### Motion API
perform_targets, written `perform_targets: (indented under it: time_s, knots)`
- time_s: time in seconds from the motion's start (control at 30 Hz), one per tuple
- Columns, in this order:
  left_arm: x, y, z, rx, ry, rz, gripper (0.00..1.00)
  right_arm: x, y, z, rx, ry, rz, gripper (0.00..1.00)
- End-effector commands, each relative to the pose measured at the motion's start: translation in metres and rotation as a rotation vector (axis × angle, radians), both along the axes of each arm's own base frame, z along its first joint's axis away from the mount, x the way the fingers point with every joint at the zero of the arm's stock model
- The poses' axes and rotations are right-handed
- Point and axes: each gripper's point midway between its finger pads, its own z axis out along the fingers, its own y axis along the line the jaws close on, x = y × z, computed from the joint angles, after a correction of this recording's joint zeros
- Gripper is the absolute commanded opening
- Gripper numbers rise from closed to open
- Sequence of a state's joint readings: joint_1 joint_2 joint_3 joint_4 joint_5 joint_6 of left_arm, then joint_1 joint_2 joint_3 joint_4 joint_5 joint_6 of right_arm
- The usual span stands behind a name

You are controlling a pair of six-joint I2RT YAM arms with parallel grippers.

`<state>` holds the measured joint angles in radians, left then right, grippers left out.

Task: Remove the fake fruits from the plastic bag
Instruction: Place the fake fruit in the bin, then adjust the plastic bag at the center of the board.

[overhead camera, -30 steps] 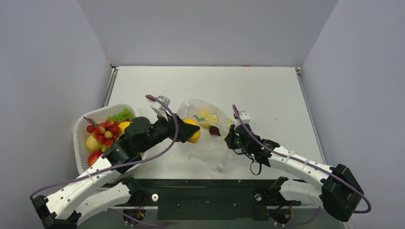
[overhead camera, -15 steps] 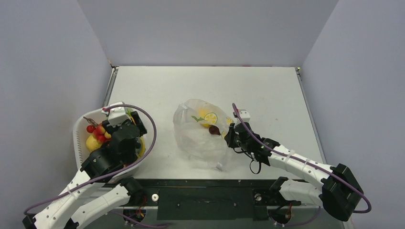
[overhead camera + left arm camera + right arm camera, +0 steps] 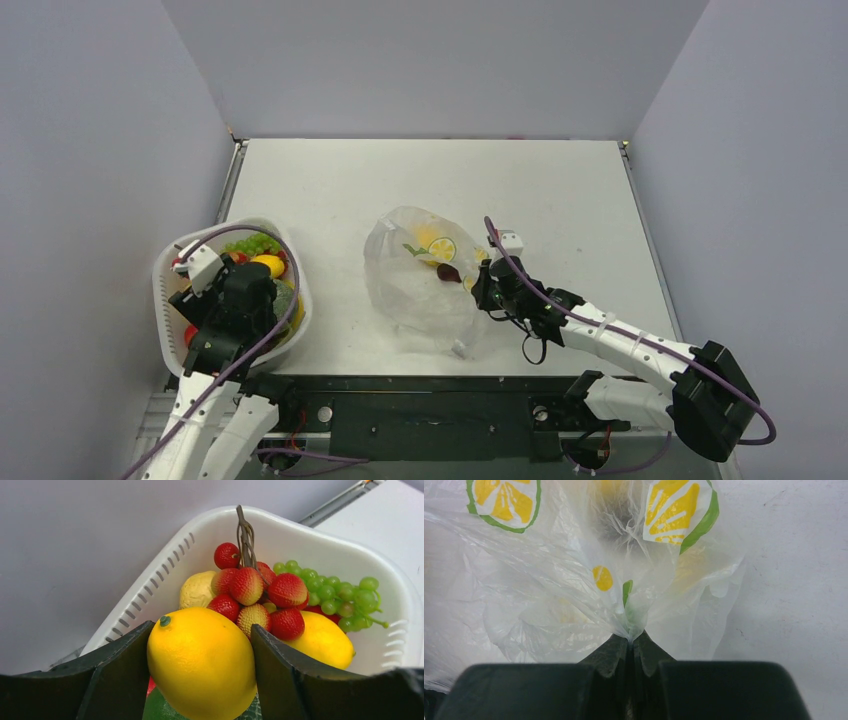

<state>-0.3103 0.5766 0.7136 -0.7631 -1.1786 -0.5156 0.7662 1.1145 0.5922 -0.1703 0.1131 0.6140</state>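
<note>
The plastic bag (image 3: 425,285) lies crumpled mid-table, transparent with printed lemon slices; it also fills the right wrist view (image 3: 574,580). A small dark red fruit (image 3: 448,271) shows through its film. My right gripper (image 3: 482,290) is shut on the bag's right edge, pinching a fold of film between its fingertips (image 3: 630,640). My left gripper (image 3: 235,290) hangs over the white basket (image 3: 165,300) at the left. In the left wrist view it (image 3: 202,630) is shut on a yellow lemon (image 3: 200,665), just above the fruit in the basket.
The basket (image 3: 300,525) holds a bunch of red strawberries (image 3: 260,595), green grapes (image 3: 340,595), another lemon (image 3: 322,640) and a pale yellow fruit (image 3: 197,590). The left wall stands close behind the basket.
My left arm has swung from the bag's mouth back left with the lemon and now holds it over the basket. The right gripper has kept its pinch on the bag.
</note>
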Motion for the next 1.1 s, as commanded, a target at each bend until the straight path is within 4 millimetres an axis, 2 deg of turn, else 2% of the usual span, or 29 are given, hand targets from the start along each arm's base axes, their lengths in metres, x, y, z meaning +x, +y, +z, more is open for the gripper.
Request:
perform_targets:
  time_s: [0.0,0.03,0.07,0.13,0.3,0.4,0.53,0.67,0.7,0.83,1.0,1.07]
  knots:
    - [-0.004,0.01,0.017,-0.025,-0.12,0.066,0.58,0.012,0.001,0.025,0.027,-0.065,-0.022,0.0]
    - [-0.005,0.011,0.017,-0.024,-0.122,0.072,0.67,0.012,0.002,0.026,0.029,-0.065,-0.02,0.0]
    - [-0.007,0.012,0.018,-0.022,-0.127,0.079,0.85,0.013,0.003,0.026,0.031,-0.066,-0.018,0.0]
    - [-0.009,0.013,0.02,-0.019,-0.134,0.082,0.96,0.013,0.006,0.027,0.038,-0.066,-0.011,0.0]
    - [-0.007,0.009,0.03,-0.042,-0.172,0.029,0.97,0.013,0.009,0.03,0.056,-0.063,0.0,0.0]
    - [0.004,-0.006,0.037,-0.102,-0.214,-0.085,0.97,0.011,0.009,0.033,0.057,-0.069,0.006,0.0]
    - [0.032,-0.052,0.043,-0.219,-0.237,-0.372,0.97,0.01,0.01,0.032,0.05,-0.064,0.027,0.0]
    - [0.052,-0.124,0.05,-0.356,-0.233,-0.763,0.97,0.01,0.02,0.035,0.068,-0.062,0.068,0.0]
    - [0.054,-0.152,0.054,-0.402,-0.235,-0.912,0.97,0.01,0.022,0.035,0.072,-0.064,0.076,0.0]
    - [0.049,-0.213,0.059,-0.546,-0.24,-1.224,0.97,0.013,0.037,0.04,0.098,-0.057,0.119,0.0]
    - [0.036,-0.263,0.045,-0.709,-0.166,-1.484,0.97,0.012,0.064,0.051,0.14,-0.054,0.197,0.0]
    - [0.029,-0.275,0.04,-0.764,-0.139,-1.562,0.96,0.009,0.075,0.057,0.147,-0.062,0.229,0.0]
